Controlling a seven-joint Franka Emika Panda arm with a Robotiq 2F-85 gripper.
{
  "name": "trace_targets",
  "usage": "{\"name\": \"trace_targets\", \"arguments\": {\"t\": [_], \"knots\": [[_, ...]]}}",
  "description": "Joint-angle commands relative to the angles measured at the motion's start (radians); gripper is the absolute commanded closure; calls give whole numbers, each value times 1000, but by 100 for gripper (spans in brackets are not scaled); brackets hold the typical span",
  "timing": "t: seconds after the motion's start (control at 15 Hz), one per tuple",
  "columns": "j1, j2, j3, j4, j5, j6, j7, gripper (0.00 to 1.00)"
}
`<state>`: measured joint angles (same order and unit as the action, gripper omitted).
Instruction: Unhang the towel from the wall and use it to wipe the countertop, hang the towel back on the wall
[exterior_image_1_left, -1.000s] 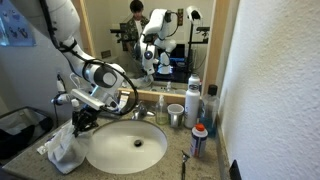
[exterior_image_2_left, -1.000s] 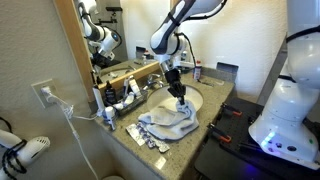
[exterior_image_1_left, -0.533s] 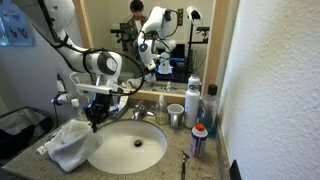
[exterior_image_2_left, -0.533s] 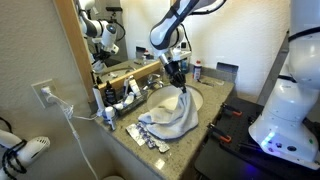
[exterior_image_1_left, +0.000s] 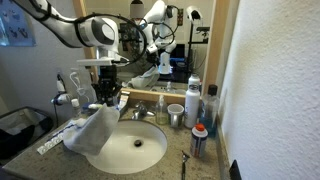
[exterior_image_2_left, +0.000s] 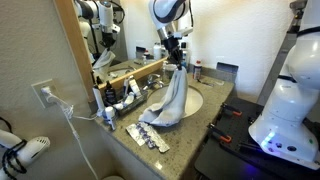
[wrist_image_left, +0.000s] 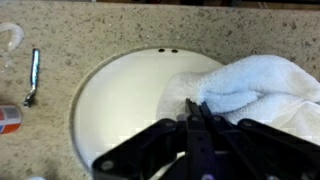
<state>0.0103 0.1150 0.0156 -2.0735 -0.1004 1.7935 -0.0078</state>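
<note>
My gripper (exterior_image_1_left: 108, 97) is shut on the top of the off-white towel (exterior_image_1_left: 92, 135). The cloth hangs from it in a long drape, with its lower end resting on the countertop (exterior_image_1_left: 172, 160) at the rim of the white sink basin (exterior_image_1_left: 135, 152). In an exterior view the gripper (exterior_image_2_left: 177, 63) is well above the basin and the towel (exterior_image_2_left: 167, 100) trails down to the counter beside the basin. In the wrist view the gripper (wrist_image_left: 195, 110) pinches a towel (wrist_image_left: 250, 85) fold over the basin (wrist_image_left: 115, 100). The white wall (exterior_image_1_left: 275, 90) is on the right.
A faucet (exterior_image_1_left: 141, 111), a metal cup (exterior_image_1_left: 175, 115), a white bottle (exterior_image_1_left: 193, 100) and a blue-and-red bottle (exterior_image_1_left: 199, 140) stand around the basin. A razor (wrist_image_left: 33, 76) lies on the granite. Blister packs (exterior_image_2_left: 150, 139) lie at the counter's edge. The wood-framed mirror (exterior_image_1_left: 150, 40) is behind.
The gripper has risen and moved over the basin with the towel in it. The towel, bunched on the counter before, now hangs stretched out, with only its lower end resting there.
</note>
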Motion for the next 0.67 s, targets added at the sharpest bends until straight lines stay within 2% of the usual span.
{"name": "trace_targets", "arguments": {"t": [0.0, 0.33, 0.6], "knots": [[-6, -105, -21, 20, -86, -7, 63, 99], [-22, -197, -33, 103, -241, 7, 139, 99], [-42, -236, -33, 217, -360, 14, 206, 99]]}}
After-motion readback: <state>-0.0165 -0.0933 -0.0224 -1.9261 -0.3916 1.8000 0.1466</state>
